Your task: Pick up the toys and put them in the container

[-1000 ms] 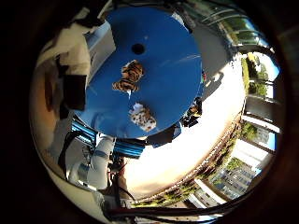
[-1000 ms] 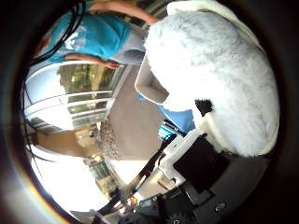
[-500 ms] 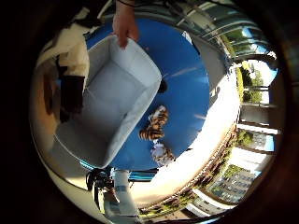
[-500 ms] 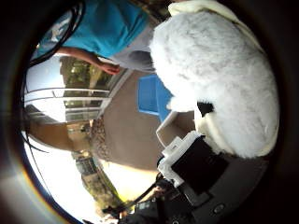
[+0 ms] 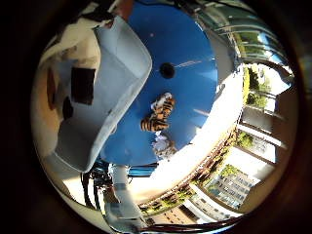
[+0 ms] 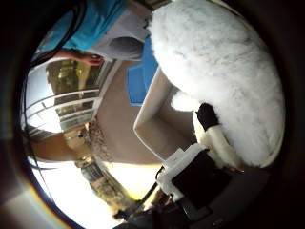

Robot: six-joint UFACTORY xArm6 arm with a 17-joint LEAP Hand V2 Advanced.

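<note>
A big white plush toy (image 6: 219, 67) with a black patch fills much of the right thumb side palm view, close against my palm. My hand (image 6: 205, 172) is shut on it, with black and white finger parts beside it. A person holds a grey container (image 5: 97, 107) up over the edge of a round blue table (image 5: 190, 49), and its corner lies just beyond the plush in the right thumb side palm view (image 6: 157, 119). A striped tiger toy (image 5: 156, 113) and a small pale toy (image 5: 164, 146) lie on the table beside the container.
The table has a dark hole (image 5: 168, 70) at its middle. A person in a teal shirt (image 6: 91, 19) stands by the table, arm near the container's far end. Paved ground, railings and greenery surround the table.
A person brought the grey container up to my hand and still holds it. My hand, still holding the white plush, has come closer to the container.
</note>
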